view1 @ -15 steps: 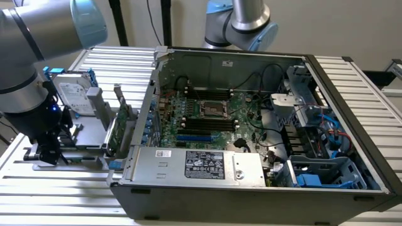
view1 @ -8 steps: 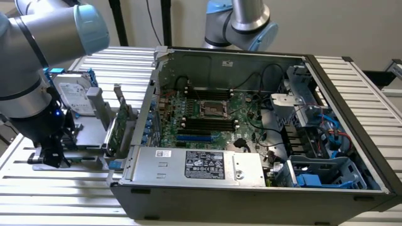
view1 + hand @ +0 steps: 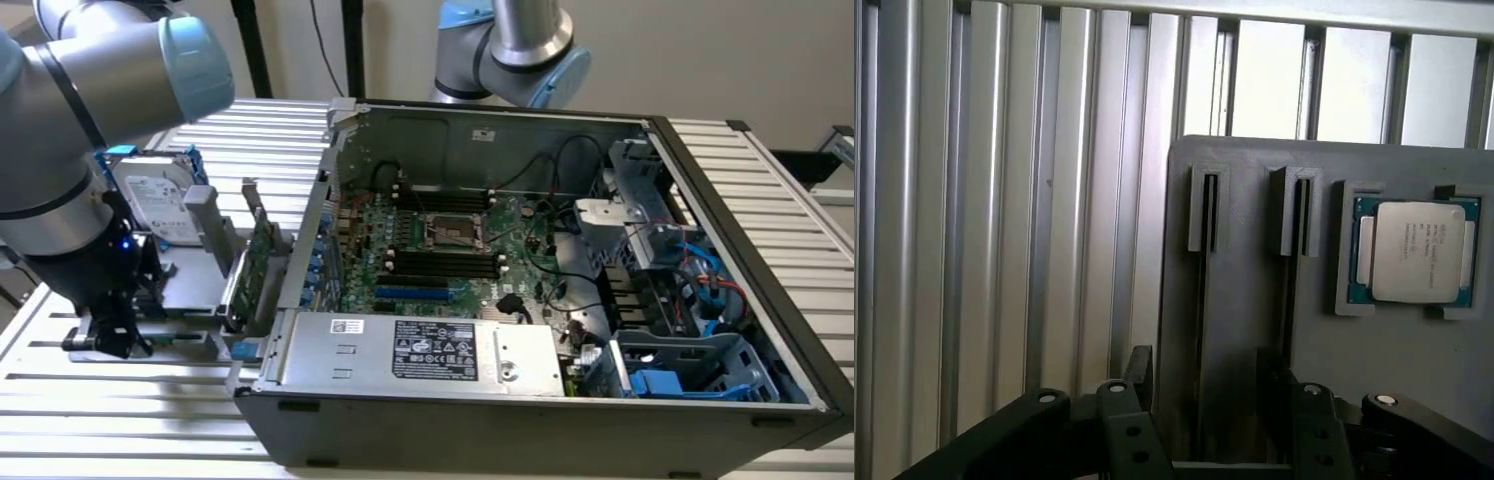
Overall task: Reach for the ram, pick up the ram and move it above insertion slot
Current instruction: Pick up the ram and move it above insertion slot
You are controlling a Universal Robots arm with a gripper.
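In the exterior view my gripper point(image 3: 114, 338) hangs low over a grey holder point(image 3: 187, 290) on the exterior view's left, outside the computer case. In the wrist view the gripper point(image 3: 1206, 372) is open, its dark fingers point(image 3: 1139, 375) standing on either side of one narrow slot point(image 3: 1203, 215) of the grey holder point(image 3: 1254, 300). A thin dark edge runs along that slot; I cannot tell whether it is the ram seen edge-on. The black memory slots point(image 3: 447, 264) lie on the motherboard inside the open case.
A second narrow slot point(image 3: 1295, 212) and a seated processor chip point(image 3: 1416, 250) sit beside the gripper on the holder. A silver hard drive with blue rails point(image 3: 158, 200) and an upright green card point(image 3: 260, 265) stand between the arm and the case wall point(image 3: 310, 240). A second arm point(image 3: 521, 50) is behind the case.
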